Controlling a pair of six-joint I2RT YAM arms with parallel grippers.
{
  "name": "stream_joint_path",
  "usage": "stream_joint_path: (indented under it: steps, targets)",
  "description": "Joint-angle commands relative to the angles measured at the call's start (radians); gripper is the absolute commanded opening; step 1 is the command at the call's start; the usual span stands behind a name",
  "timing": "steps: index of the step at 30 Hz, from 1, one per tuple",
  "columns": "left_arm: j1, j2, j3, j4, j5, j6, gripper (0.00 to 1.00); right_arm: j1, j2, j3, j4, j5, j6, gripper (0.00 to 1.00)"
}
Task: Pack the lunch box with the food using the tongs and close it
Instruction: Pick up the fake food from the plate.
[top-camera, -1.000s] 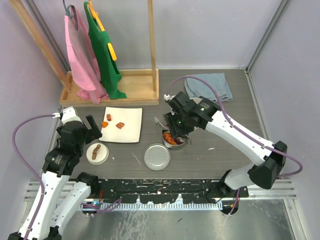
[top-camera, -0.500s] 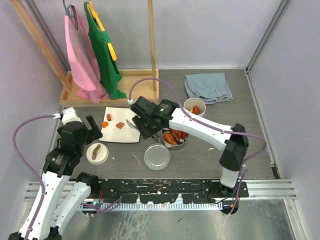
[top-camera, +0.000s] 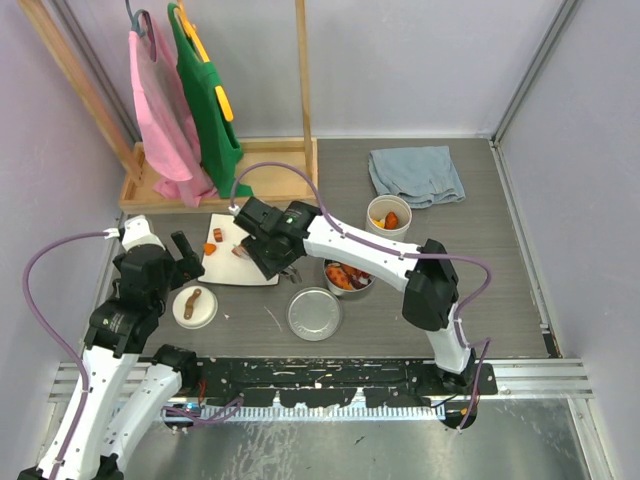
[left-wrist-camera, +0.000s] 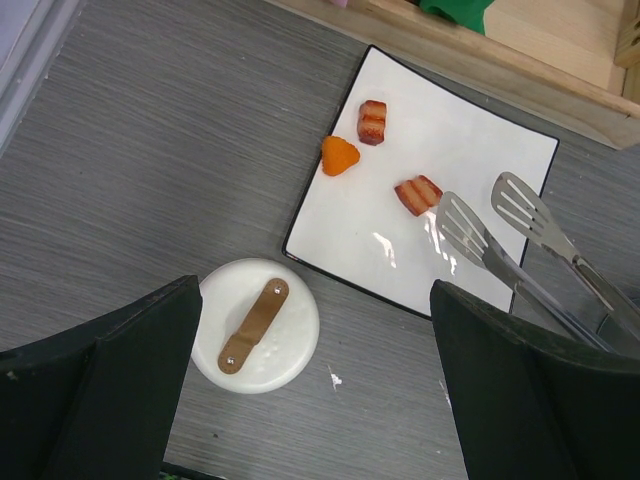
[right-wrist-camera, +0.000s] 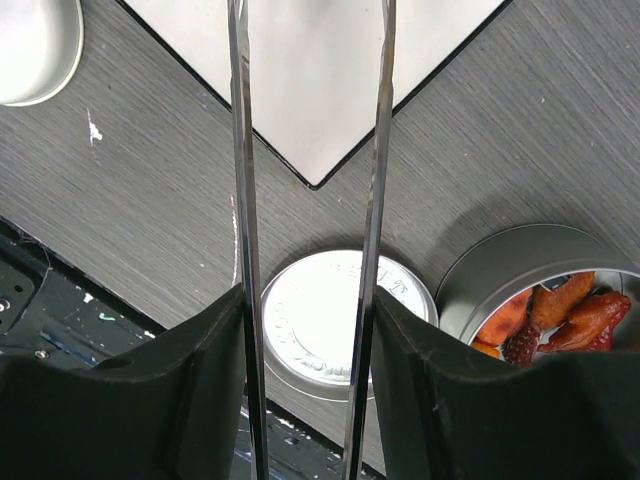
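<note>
My right gripper (right-wrist-camera: 305, 390) is shut on the tongs (right-wrist-camera: 240, 200), whose two arms stand apart. Their slotted tips (left-wrist-camera: 465, 225) hover over the white plate (left-wrist-camera: 470, 130), just right of a red piece of food (left-wrist-camera: 418, 194). An orange piece (left-wrist-camera: 340, 155) and a brown piece (left-wrist-camera: 372, 121) lie further left on the plate. The steel tin (top-camera: 345, 277) holds several pieces, and its flat steel lid (top-camera: 314, 313) lies beside it. The white tub (top-camera: 389, 215) also holds food. Its white lid with the brown handle (left-wrist-camera: 258, 323) lies below my open, empty left gripper (left-wrist-camera: 320, 400).
A wooden rack (top-camera: 250, 175) with a pink and a green apron stands at the back left. A blue-grey towel (top-camera: 416, 175) lies at the back right. The right arm (top-camera: 350, 245) stretches across the table above the tin.
My right arm has swung left from above the steel tin to over the white plate, carrying the tongs, whose arms have spread a little. The left arm has not moved.
</note>
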Motion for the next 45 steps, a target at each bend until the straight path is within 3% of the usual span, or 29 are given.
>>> stream_joint_path:
  steps: [1,27,45]
  targets:
    - [0.004,-0.002,0.011,0.029,-0.002,0.009,0.98,-0.001,0.004,0.057,0.042,0.015,-0.028,0.53]
    - [0.004,-0.032,-0.004,0.036,0.011,0.029,0.98,-0.001,0.182,0.2,0.006,0.001,-0.077,0.52]
    - [0.004,-0.03,-0.005,0.035,0.002,0.021,0.98,-0.001,0.155,0.174,0.014,0.012,-0.073,0.46]
